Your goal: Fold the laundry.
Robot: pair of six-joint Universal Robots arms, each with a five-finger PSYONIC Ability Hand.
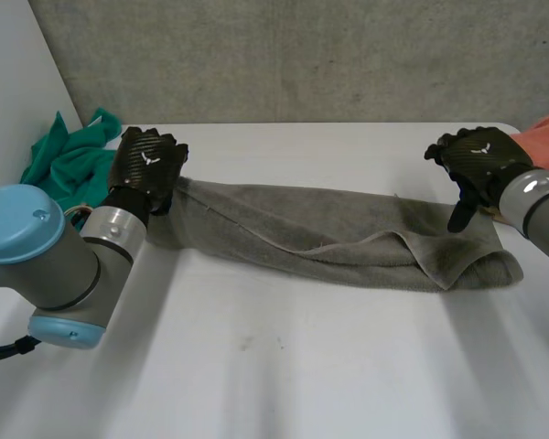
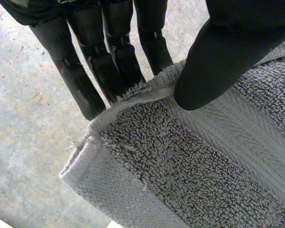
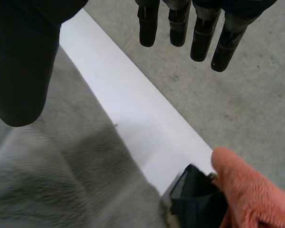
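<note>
The left hand pinches one end of the grey towel, likely to stretch it along the desk for folding, while the right hand hovers spread and empty over the other end.

Robot's black left hand: carbon-weave shell on the back w/ small white logo mark, matte segmented fingers w/ rounded tips, fat smooth thumb. Behind it a short brushed-silver wrist cuff, then the thick grey tubular left arm w/ round light-blue end caps, one up top, one underneath. Black right hand: same build, same white mark. Its fingers are slim & dark w/ seams btwn segments; thumb broad & blunt. Grey right arm, smooth, glossy finish.
</note>
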